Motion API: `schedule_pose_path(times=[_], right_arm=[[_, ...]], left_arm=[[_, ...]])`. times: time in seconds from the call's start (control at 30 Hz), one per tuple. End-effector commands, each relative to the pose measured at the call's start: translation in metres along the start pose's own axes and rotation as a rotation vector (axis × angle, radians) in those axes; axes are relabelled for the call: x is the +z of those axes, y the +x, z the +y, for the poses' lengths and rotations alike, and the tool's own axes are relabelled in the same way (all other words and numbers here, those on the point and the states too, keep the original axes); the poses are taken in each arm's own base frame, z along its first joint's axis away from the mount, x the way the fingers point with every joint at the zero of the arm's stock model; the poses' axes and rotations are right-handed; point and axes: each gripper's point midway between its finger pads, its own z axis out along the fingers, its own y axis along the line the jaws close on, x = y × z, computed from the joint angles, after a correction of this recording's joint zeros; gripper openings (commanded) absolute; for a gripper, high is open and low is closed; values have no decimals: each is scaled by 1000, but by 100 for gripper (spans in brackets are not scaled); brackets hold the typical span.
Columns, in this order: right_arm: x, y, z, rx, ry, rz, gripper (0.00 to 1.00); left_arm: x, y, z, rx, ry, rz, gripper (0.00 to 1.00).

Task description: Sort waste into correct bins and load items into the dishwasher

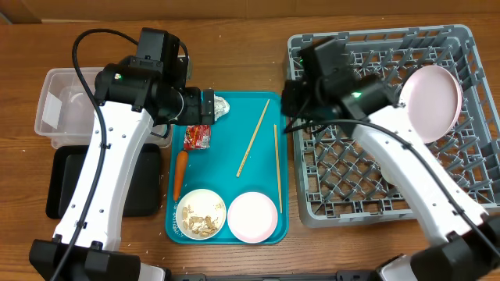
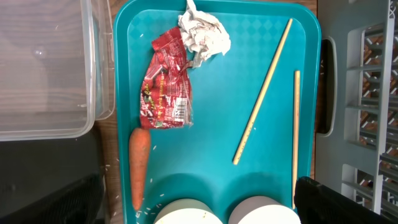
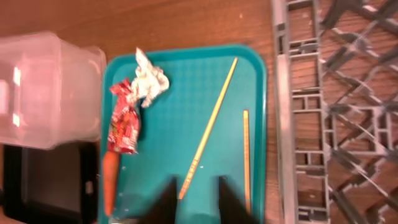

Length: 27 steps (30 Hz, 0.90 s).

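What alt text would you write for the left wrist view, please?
A teal tray holds a red-and-silver snack wrapper, a crumpled paper tissue, a carrot and two wooden chopsticks. A clear plastic tub lies at image left, a grey dish rack at image right.

The tray (image 2: 273,155) is teal, the snack wrapper (image 2: 166,87) red and silver, the tissue white, the carrot (image 2: 139,165) orange, the dish rack (image 1: 375,35) grey.
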Motion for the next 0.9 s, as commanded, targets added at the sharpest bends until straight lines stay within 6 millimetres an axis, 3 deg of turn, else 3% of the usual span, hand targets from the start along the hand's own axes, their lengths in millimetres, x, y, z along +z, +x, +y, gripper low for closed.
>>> schedule_pose_path(times=[0.0, 0.03, 0.23, 0.43, 0.7, 0.87], right_arm=[[45, 33, 1, 62, 60, 105, 36], [60, 41, 4, 88, 70, 125, 42], [136, 63, 2, 150, 128, 170, 41], [181, 75, -15, 202, 180, 200, 41], [203, 93, -33, 217, 240, 253, 34], [200, 103, -49, 229, 291, 291, 27]], left_arm=[[-10, -4, -3, 8, 14, -30, 100], [-10, -4, -3, 8, 14, -30, 100], [-10, -5, -3, 8, 14, -30, 100], [-10, -4, -3, 8, 14, -30, 100], [-10, -5, -3, 8, 14, -30, 100], [-10, -5, -3, 8, 14, -30, 100]])
